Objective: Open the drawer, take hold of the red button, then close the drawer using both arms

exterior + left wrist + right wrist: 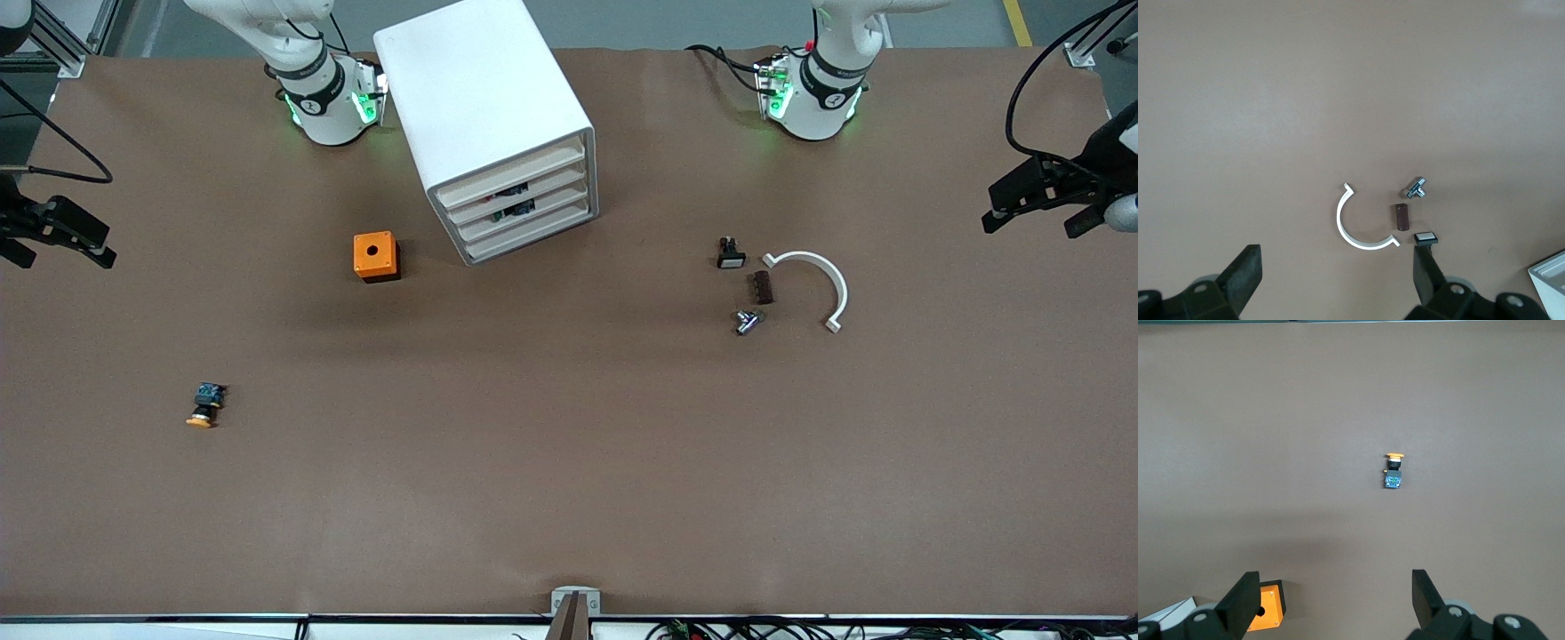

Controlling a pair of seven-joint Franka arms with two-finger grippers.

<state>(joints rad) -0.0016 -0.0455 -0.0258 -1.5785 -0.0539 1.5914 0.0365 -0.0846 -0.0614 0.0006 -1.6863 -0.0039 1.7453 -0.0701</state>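
Opening the drawer (520,190) squarely suits both waiting, released tools: left tool (1036,206), right tool (53,236).

The front view looks steeply down from a high camera across the table (569,498), facing the two arm bases at twelve o'clock and taking in the whole tabletop.

The left wrist view looks straight down from well above the table, its own fingers (1245,273) at six o'clock. It shares with the front view the white curved clip (1351,230) (822,280) and the small parts beside it.

The right wrist view also looks down from high up. It shares with the front view the orange-capped button (1393,470) (204,406) and the orange cube (1268,608) (375,256).
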